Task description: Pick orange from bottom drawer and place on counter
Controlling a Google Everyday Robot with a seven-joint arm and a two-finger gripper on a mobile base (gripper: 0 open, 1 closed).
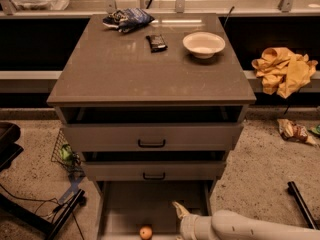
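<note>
orange [145, 232]: small, round, smooth, on flat grey floor of bottom drawer [131, 204] | claw [181, 212]: pale, just right of orange, apart from it; open or clenched, cannot tell | drawer front below orange cut off | bench [125, 69]: glossy grey-brown slab above orange

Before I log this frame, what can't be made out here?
All in the camera view:
1. Gripper, over the bottom drawer right of the orange: largely hidden behind its own wrist.
2. Bottom drawer's front: cut off by the picture's lower edge.
3. Upper drawers: insides dark, shadowed by the counter.
4. Dark packet on the counter: too small to identify.
</note>
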